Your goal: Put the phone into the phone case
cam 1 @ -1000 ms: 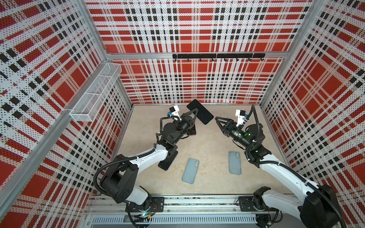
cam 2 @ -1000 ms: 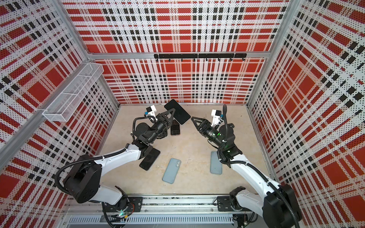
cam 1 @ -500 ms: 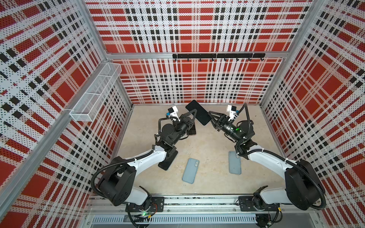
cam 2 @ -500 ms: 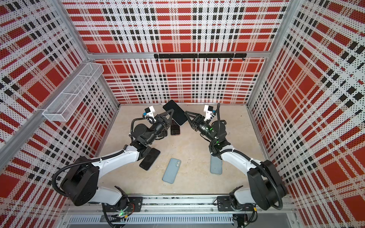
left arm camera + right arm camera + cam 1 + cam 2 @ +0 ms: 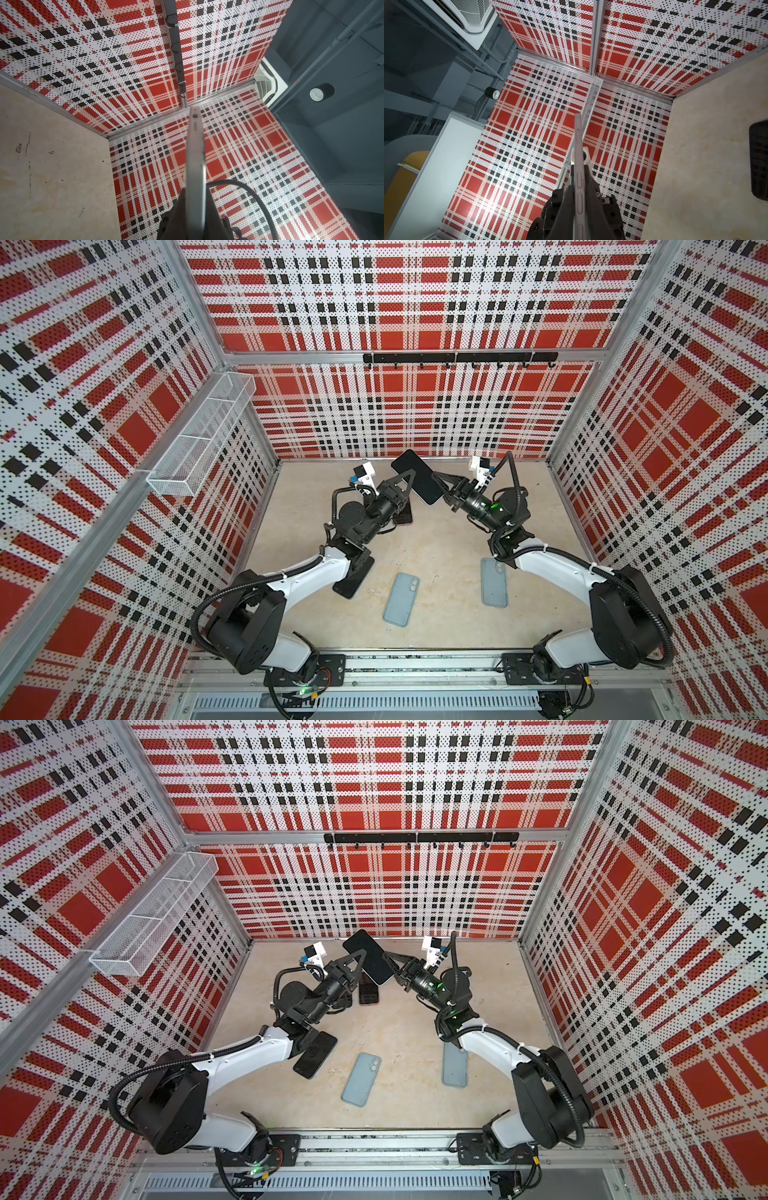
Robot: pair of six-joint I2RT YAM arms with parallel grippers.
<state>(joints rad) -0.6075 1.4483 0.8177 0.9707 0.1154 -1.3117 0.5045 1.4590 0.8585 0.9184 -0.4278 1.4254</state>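
Moved the right fingers (image 5: 446, 480) across the gap since a second earlier, from well apart to touching the raised phone (image 5: 417, 477), and drew them from spread to pressed on it. Kept the left fingers (image 5: 402, 486) as they were, clamped on the same phone from its other side. Confirmed both pinches in the wrist views: raised phone (image 5: 195, 158) edge-on between the left fingers (image 5: 174, 216), and its buttoned edge (image 5: 579, 166) between the right fingers (image 5: 595, 193).

Counted four phones and two phone cases. Took as landmark a camera-hole case (image 5: 401, 599), flat on the counter (image 5: 449, 539), with two round openings near its far end. Found the raised phone well beyond that case toward the back wall, lifted clear of the counter, dark screen tilted upward, in neither case. Found the second phone (image 5: 369, 992) flat on the counter, also beyond that case, below the left fingers. Found the third phone (image 5: 316, 1054) just beside that case on the left arm's side, dark, partly under the left forearm. Found the other case (image 5: 493, 583) near that case on the right arm's side, apart from it. Counted also one wire basket (image 5: 199, 435) and one hook rail (image 5: 459, 358), both up on the walls beyond that case.
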